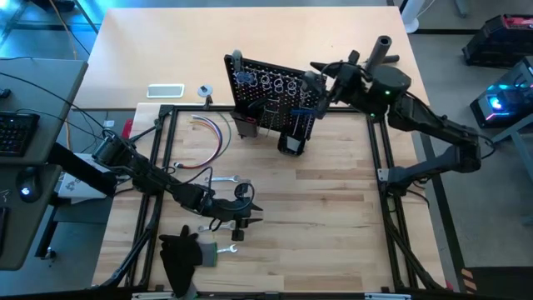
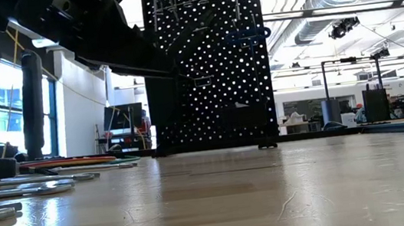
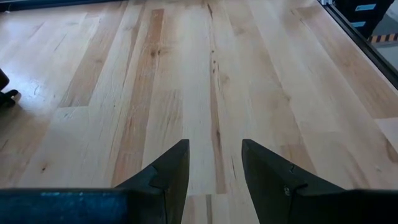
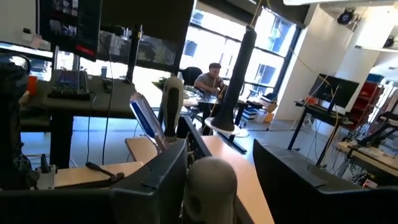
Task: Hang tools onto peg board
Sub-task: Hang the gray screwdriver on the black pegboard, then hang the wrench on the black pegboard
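The peg board (image 1: 271,96) is a black perforated panel standing upright at the table's far side, with silver rings and some tools along its top; the low view shows it too (image 2: 207,62). My right gripper (image 1: 315,90) is at the board's top right and is open (image 4: 219,144), with a grey rounded handle end (image 4: 211,183) between its fingers. My left gripper (image 1: 254,215) hovers low over the near left of the table, open (image 3: 214,146), with bare wood ahead of it. Silver wrenches (image 1: 223,179) (image 1: 231,250) lie flat beside it. My right gripper has the grey rounded handle end (image 4: 211,183) standing between its fingers at the board's top edge. The handle sits close against one finger (image 4: 174,171), and a gap shows to the other. Whether it touches the handle I cannot tell.
A bundle of coloured wires (image 1: 212,137) and a black glove-like cloth (image 1: 179,254) lie on the left side. A black bin (image 1: 291,142) sits at the board's foot. A white flat object (image 1: 165,90) and a black cylinder (image 1: 383,46) are farther back. The table's middle and right show bare wood.
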You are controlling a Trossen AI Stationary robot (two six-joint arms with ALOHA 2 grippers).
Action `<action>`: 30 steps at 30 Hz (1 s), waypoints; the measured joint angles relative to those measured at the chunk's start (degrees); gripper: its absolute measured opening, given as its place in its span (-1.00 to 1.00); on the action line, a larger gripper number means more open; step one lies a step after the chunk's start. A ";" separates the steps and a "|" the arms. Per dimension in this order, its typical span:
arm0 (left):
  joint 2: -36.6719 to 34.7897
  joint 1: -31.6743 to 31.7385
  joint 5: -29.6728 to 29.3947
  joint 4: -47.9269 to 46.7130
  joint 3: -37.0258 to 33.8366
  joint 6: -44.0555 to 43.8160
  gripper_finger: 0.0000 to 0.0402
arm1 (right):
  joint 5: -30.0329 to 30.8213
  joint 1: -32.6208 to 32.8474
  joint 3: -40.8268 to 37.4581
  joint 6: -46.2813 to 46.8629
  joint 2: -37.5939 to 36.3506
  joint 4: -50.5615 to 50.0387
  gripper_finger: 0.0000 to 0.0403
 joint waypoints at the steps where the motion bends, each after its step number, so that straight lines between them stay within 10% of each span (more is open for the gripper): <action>1: 0.00 0.00 0.00 -0.03 0.00 0.00 -0.30 | 0.07 0.34 0.00 -0.41 -0.30 0.06 -0.10; 30: 0.00 0.09 -0.63 -4.55 0.00 0.26 -0.30 | 1.08 19.83 0.02 -2.92 -3.71 -14.27 -0.10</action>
